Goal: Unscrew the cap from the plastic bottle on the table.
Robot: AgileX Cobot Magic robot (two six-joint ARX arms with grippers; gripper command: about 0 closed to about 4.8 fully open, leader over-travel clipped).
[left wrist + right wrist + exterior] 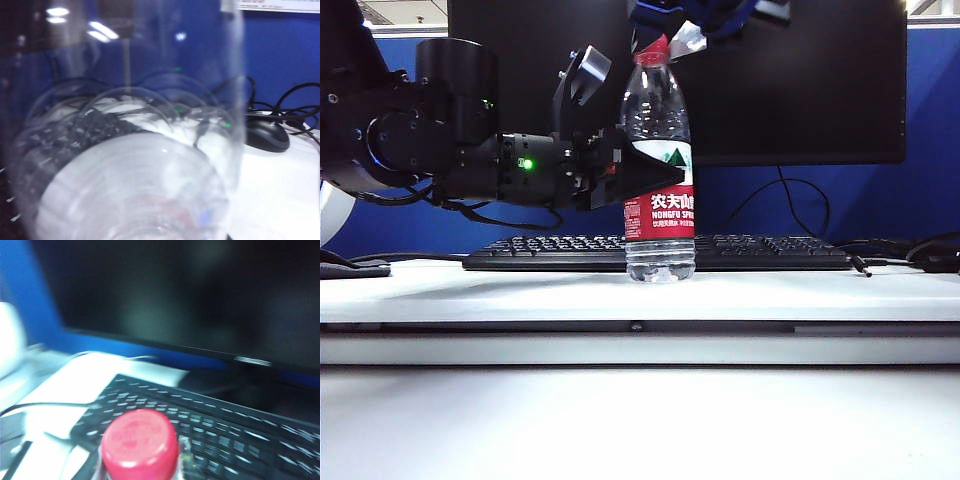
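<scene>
The plastic bottle [659,170] is stood upright on the white surface [520,295], just in front of the keyboard [540,252]. It is pinched around its middle by the left pincer [638,172]. The red cap [654,50] is seen on the bottle's top. The right pincer [692,28] is placed right above the cap; whether it is spread or pressed together cannot be told.
</scene>
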